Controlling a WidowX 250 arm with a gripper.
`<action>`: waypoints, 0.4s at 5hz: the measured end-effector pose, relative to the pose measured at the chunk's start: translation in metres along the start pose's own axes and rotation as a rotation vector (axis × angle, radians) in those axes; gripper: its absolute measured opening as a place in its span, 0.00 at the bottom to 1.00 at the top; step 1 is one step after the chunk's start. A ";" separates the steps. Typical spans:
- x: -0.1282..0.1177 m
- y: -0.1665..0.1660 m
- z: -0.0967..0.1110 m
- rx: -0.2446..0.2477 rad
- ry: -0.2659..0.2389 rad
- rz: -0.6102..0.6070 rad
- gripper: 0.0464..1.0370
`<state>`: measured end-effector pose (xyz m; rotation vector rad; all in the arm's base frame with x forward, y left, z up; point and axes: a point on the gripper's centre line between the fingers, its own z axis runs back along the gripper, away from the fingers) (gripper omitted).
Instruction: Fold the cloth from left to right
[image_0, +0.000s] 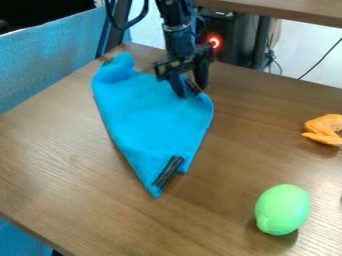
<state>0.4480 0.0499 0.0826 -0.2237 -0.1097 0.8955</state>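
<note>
The gripper hangs from the top edge over the upper right part of the blue cloth, its tips low at the fabric. Whether it holds any of the cloth cannot be made out. The cloth lies on the brown table in a long, uneven shape, with a rumpled corner at the upper left and a narrow point toward the front. Its right upper edge is rounded beneath the gripper. A short dark strip lies on the cloth near that front point.
A green lime-like object stands on the table at the lower right. An orange toy piece lies near the right edge. Behind the table's far edge are dark posts, cables and a box with a red light.
</note>
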 end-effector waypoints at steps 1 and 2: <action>0.010 0.000 0.031 -0.077 -0.053 -0.189 0.96; 0.010 0.016 0.084 -0.156 -0.099 -0.317 0.96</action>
